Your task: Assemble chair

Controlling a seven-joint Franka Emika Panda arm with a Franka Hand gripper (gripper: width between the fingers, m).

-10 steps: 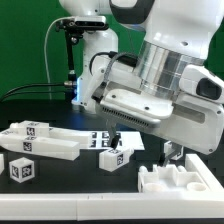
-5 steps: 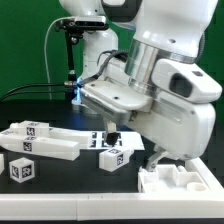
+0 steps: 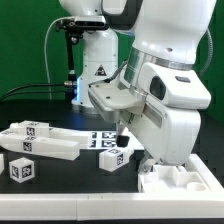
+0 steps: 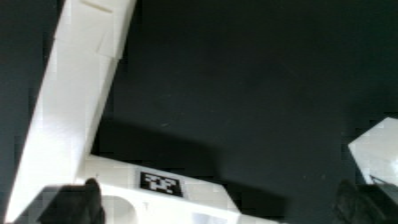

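Room on the matte black desk (image 3: 70,185) is widest toward its front edge on the exterior view's left, where bare dark surface runs between the parts. The chair pieces lie loose, all chunky white plastic with hard square corners and small black-and-white tags. A long slab (image 3: 42,141) is at the exterior view's left with a cube (image 3: 20,170) just in front of it. A small tagged block (image 3: 113,157) is near the middle, and a notched stepped piece (image 3: 178,180) is by the front edge on the exterior view's right.

The marker board (image 3: 100,136), thin and flat, lies just behind the small tagged block. The glossy white arm (image 3: 165,90) crowds the right half, its bulk hanging over the stepped piece, so there is little free space there. The fingers (image 3: 119,129) hang between the small tagged block and the stepped piece, spread wide and gripping nothing.

In the wrist view a long flat bar (image 4: 80,110) with straight edges meets a tagged base (image 4: 164,182). Two dark, blurred fingertips show at the bottom — another white corner (image 4: 377,150) sits well apart across bare desk.
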